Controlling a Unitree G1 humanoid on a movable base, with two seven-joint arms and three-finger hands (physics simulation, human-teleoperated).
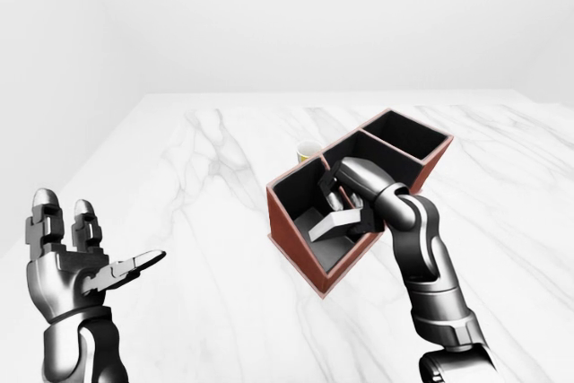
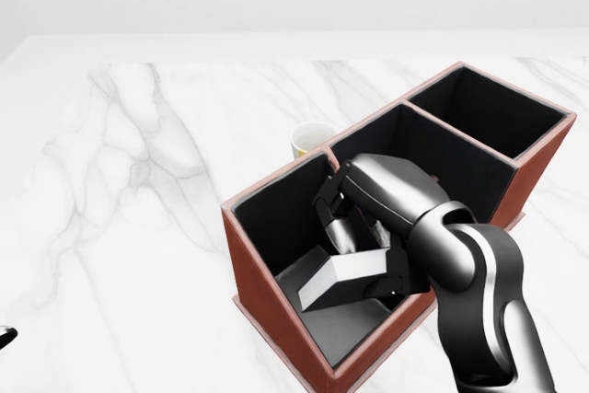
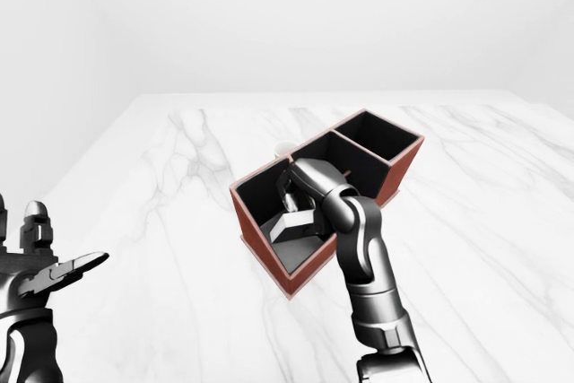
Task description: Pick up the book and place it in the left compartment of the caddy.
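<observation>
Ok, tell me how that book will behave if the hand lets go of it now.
The book looks stiff: it keeps a flat slab shape in the right hand. It sits tilted low inside the left compartment of the caddy, so it would likely drop flat rather than tip out. Its smooth faces may slide a little.

In the head view, the book (image 2: 342,278) lies tilted inside the caddy's (image 2: 267,296) left compartment, a cup (image 2: 308,141) just above.

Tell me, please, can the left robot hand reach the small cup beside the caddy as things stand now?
Probably not without moving closer: the left robot hand hangs open far off, low at the view's left, though bare table lies between it and the cup.
</observation>
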